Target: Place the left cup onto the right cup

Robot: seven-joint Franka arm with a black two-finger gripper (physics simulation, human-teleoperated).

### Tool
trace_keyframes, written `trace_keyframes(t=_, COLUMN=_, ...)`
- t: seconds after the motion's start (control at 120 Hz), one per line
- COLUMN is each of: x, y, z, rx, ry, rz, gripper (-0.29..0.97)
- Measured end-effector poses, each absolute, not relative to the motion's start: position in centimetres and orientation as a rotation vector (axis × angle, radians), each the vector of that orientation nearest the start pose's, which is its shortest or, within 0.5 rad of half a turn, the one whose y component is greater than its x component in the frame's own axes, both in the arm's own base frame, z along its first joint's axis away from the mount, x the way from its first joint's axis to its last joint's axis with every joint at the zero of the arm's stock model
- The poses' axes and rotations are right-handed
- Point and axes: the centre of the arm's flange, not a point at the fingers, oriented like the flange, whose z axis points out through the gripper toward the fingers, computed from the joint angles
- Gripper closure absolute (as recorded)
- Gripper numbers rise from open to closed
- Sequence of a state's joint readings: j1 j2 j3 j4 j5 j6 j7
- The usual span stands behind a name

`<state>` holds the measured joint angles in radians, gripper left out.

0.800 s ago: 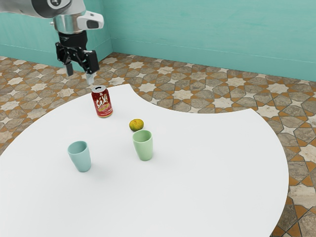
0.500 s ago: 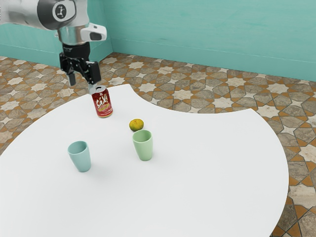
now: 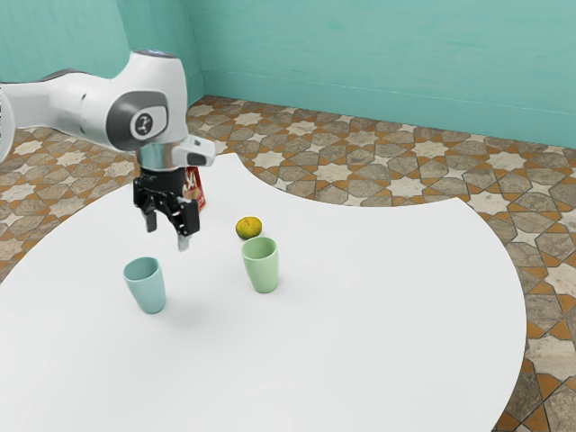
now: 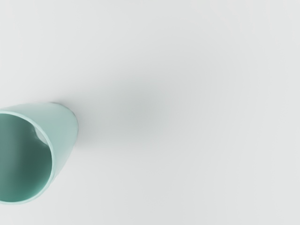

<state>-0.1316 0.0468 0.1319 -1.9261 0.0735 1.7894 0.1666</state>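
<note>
**Line the hand up over the blue cup first**

The hand (image 3: 166,232) hangs in the air above the white desk (image 3: 378,342). Its two fingers are spread apart and there is nothing between them. The blue cup (image 3: 145,283) stands upright on the desk, just below the hand and a little toward the exterior view's left. The green cup (image 3: 260,264) stands upright too, apart from it toward the exterior view's right. A round fruit (image 3: 249,227) sits just behind the green cup. A red can (image 3: 194,187) peeks out from behind the arm.

From the camera on the hand, the blue cup (image 4: 28,154) is off to one side, not under the middle. So I think the hand is not lined up yet. It should slide over until the cup's rim sits between the fingers, then go straight down slowly. One finger inside the cup and one outside looks like a good hold. It should squeeze gently, so the cup does not tip.
</note>
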Motion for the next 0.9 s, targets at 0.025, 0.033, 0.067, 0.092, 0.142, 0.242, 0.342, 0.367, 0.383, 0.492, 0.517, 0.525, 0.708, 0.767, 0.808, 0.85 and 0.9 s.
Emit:
trace_keyframes(t=0.025, x=54.9, y=0.5, z=44.4, rx=-3.054, ry=0.291, rz=0.291, gripper=0.00)
trace_keyframes(t=0.033, x=54.9, y=0.5, z=44.3, rx=-3.053, ry=0.292, rz=0.291, gripper=0.00)
trace_keyframes(t=0.067, x=54.7, y=0.5, z=43.5, rx=-3.053, ry=0.296, rz=0.297, gripper=0.00)
trace_keyframes(t=0.092, x=54.6, y=0.4, z=42.9, rx=-3.053, ry=0.299, rz=0.301, gripper=0.00)
trace_keyframes(t=0.142, x=54.3, y=0.4, z=41.7, rx=-3.053, ry=0.302, rz=0.308, gripper=0.00)
trace_keyframes(t=0.242, x=54.2, y=0.5, z=39.6, rx=-3.051, ry=0.304, rz=0.321, gripper=0.00)
trace_keyframes(t=0.342, x=53.8, y=1.1, z=38.1, rx=-3.053, ry=0.290, rz=0.331, gripper=0.00)
trace_keyframes(t=0.367, x=53.7, y=1.4, z=38.0, rx=-3.055, ry=0.282, rz=0.330, gripper=0.00)
trace_keyframes(t=0.383, x=53.7, y=1.7, z=38.0, rx=-3.056, ry=0.274, rz=0.327, gripper=0.00)
trace_keyframes(t=0.492, x=53.6, y=4.8, z=38.0, rx=-3.066, ry=0.190, rz=0.311, gripper=0.00)
trace_keyframes(t=0.517, x=53.6, y=5.6, z=38.0, rx=-3.068, ry=0.170, rz=0.308, gripper=0.00)
trace_keyframes(t=0.525, x=53.5, y=5.9, z=38.0, rx=-3.069, ry=0.164, rz=0.307, gripper=0.00)
trace_keyframes(t=0.708, x=53.4, y=8.2, z=37.9, rx=-3.074, ry=0.115, rz=0.296, gripper=0.00)
trace_keyframes(t=0.767, x=53.4, y=8.1, z=37.8, rx=-3.086, ry=0.111, rz=0.294, gripper=0.00)
trace_keyframes(t=0.808, x=53.3, y=8.1, z=37.7, rx=-3.100, ry=0.099, rz=0.295, gripper=0.00)
trace_keyframes(t=0.85, x=53.2, y=8.1, z=37.5, rx=-3.114, ry=0.086, rz=0.300, gripper=0.00)
trace_keyframes(t=0.9, x=52.8, y=8.3, z=36.8, rx=-3.131, ry=0.066, rz=0.317, gripper=0.00)
